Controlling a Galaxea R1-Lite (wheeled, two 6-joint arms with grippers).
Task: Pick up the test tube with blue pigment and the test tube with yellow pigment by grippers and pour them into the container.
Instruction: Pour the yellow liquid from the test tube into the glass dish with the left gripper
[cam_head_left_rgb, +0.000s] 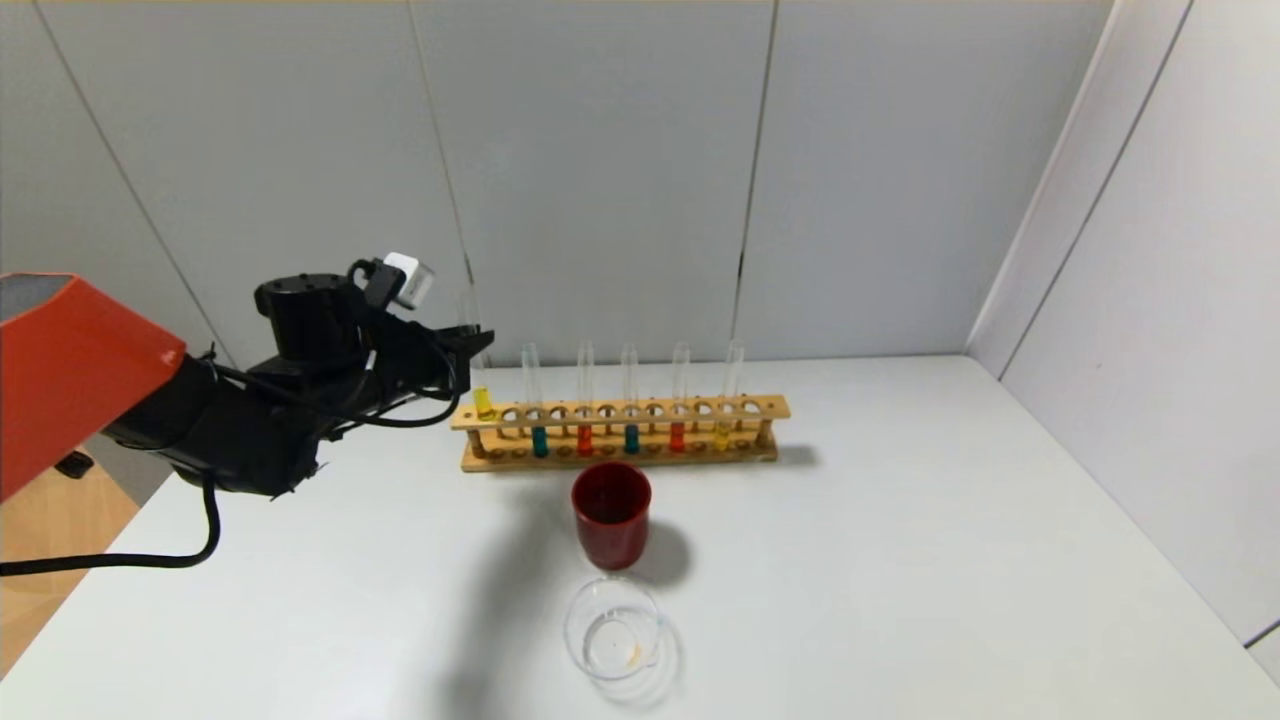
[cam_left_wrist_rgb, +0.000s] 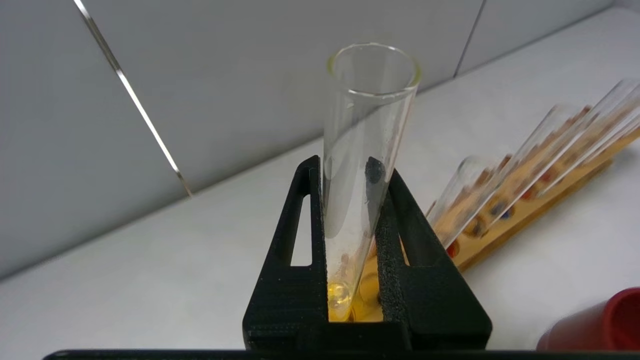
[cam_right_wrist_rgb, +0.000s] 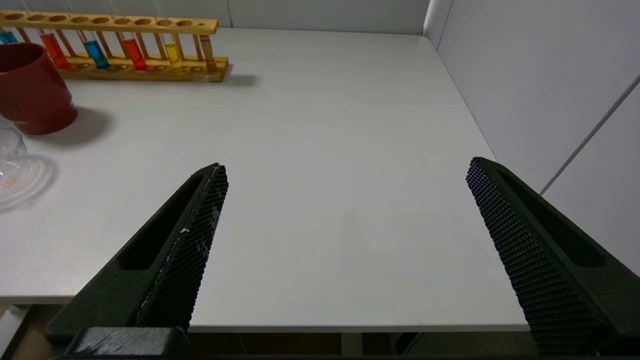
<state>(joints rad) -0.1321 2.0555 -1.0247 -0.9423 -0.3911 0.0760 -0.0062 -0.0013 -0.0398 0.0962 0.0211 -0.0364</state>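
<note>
The test tube with yellow pigment (cam_head_left_rgb: 483, 400) is clamped in my left gripper (cam_head_left_rgb: 478, 345), which is shut on its glass at the rack's left end. Its liquid sits level with the rack's top bar, higher than the liquid in the other tubes. In the left wrist view the tube (cam_left_wrist_rgb: 360, 150) leans between the black fingers (cam_left_wrist_rgb: 300, 240). Two tubes with blue pigment (cam_head_left_rgb: 540, 441) (cam_head_left_rgb: 631, 439) stand in the wooden rack (cam_head_left_rgb: 770, 408). The container (cam_head_left_rgb: 612, 628), a clear glass dish, rests near the table's front. My right gripper (cam_right_wrist_rgb: 346, 165) is open above bare table at the front right.
A dark red cup (cam_head_left_rgb: 611, 513) stands between the rack and the dish. The rack also holds two orange-red tubes (cam_head_left_rgb: 585, 440) (cam_head_left_rgb: 677, 437) and a paler yellow tube (cam_head_left_rgb: 722, 435). Grey walls close the back and right.
</note>
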